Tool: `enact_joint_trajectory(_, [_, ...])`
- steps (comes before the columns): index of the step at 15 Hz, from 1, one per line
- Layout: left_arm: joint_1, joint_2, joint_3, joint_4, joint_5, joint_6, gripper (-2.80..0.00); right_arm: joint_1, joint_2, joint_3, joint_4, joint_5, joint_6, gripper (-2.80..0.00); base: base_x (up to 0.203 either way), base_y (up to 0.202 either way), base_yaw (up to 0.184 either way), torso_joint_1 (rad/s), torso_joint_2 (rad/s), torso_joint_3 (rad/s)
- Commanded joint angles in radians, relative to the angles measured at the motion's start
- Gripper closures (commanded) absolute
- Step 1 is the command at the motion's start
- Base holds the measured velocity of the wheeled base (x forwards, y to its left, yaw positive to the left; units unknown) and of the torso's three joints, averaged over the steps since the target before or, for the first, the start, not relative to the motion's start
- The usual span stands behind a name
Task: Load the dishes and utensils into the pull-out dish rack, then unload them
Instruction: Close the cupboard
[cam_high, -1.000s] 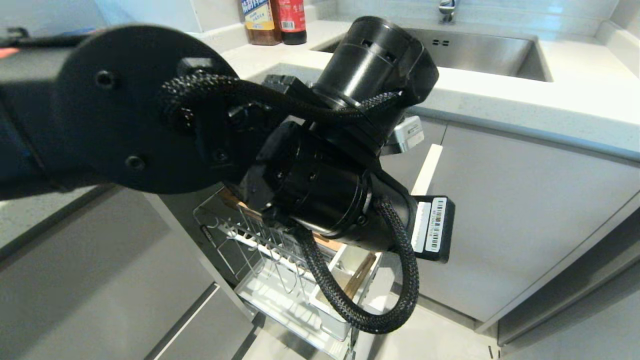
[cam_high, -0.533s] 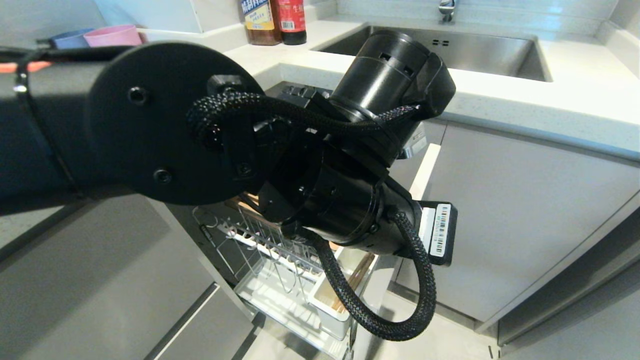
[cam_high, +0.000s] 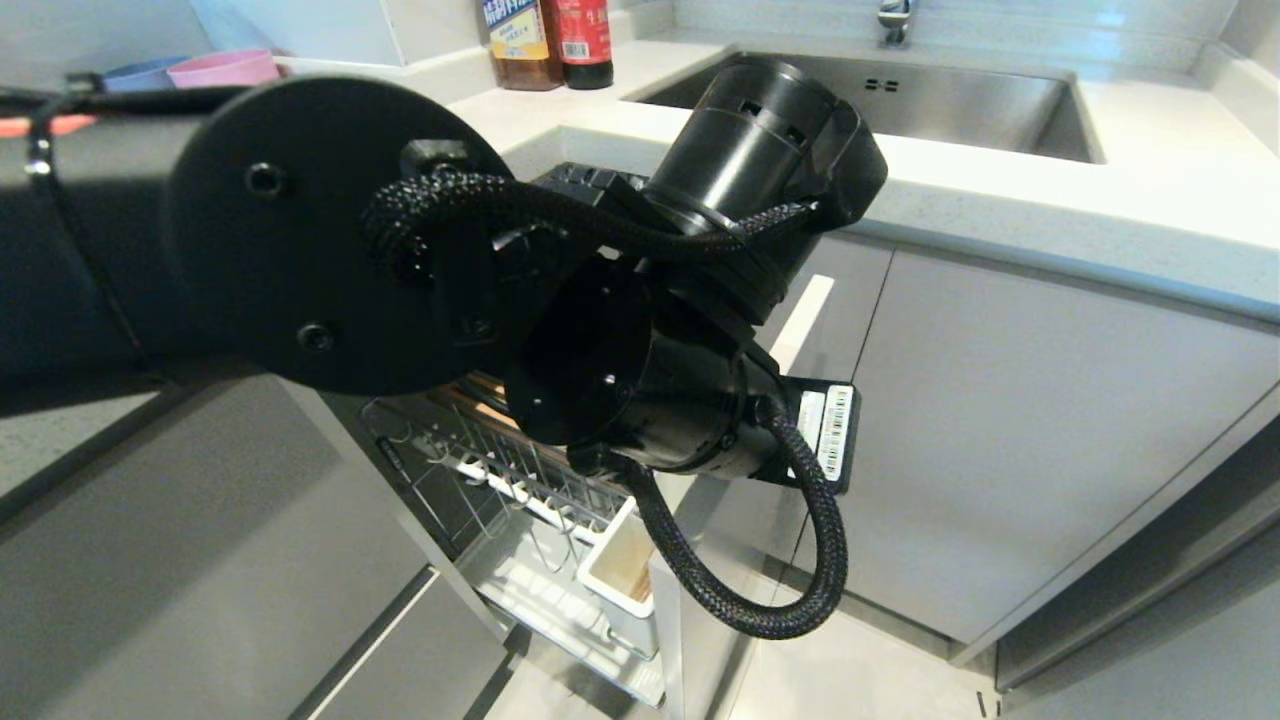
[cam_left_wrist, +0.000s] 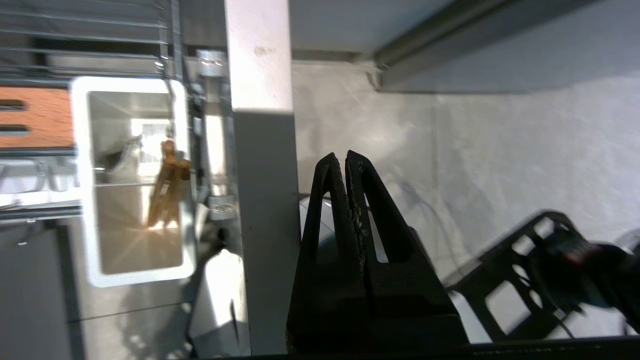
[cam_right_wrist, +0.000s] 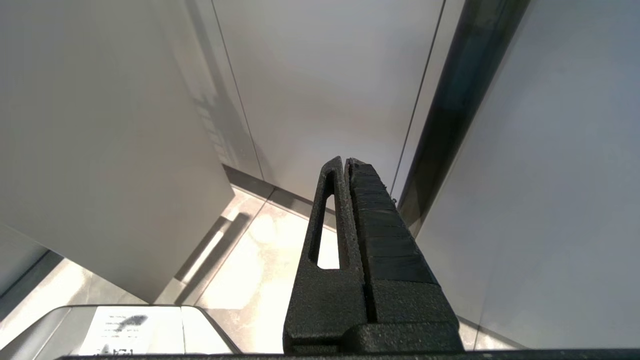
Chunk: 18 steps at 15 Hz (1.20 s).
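The pull-out dish rack (cam_high: 500, 480) stands partly out of the cabinet, its chrome wires and white utensil holder (cam_high: 618, 572) showing under my left arm. A pair of light-wood chopsticks (cam_left_wrist: 167, 187) stands in the utensil holder (cam_left_wrist: 135, 182), beside the wooden strip (cam_left_wrist: 35, 117). My left gripper (cam_left_wrist: 345, 156) is shut and empty, just outside the rack's pale-grey front panel (cam_left_wrist: 260, 150), over the floor. In the head view my own arm hides that gripper. The dishes are out of view. My right gripper (cam_right_wrist: 345, 161) is shut, parked low and facing cabinet fronts.
A steel sink (cam_high: 960, 95) is set in the white counter (cam_high: 1050, 200), with two bottles (cam_high: 545, 40) at the back. A pink cup (cam_high: 225, 68) and a blue one (cam_high: 140, 72) stand at the far left. A grey cabinet door (cam_high: 1050, 420) lies to the right.
The rack and its front panel have slid a little way back toward the cabinet. My left wrist has turned and shifted the same way, staying shut.
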<state>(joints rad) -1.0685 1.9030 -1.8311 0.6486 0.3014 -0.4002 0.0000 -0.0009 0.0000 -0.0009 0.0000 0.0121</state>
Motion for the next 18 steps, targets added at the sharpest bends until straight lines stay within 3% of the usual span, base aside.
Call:
enact_joint_trajectory(1, [0.014,-0.007,0.0,0.002,0.032,0.001,0.0,0.0,0.001,0.002,0.001,0.0,0.0,0.0,0.0,0.0,0.0,0.0,0.0,0.0])
enact_joint_trajectory(7, [0.118,-0.02,0.002,-0.003,0.15,0.077,0.0,0.0,0.001,0.002,-0.001,0.0,0.0,0.0,0.0,0.0,0.0,0.0,0.0,0.0])
enact_joint_trajectory(18, [0.438,-0.075,0.009,-0.001,0.172,0.28,0.0,0.0,0.001,0.002,-0.001,0.0,0.0,0.0,0.0,0.0,0.0,0.0,0.0,0.0])
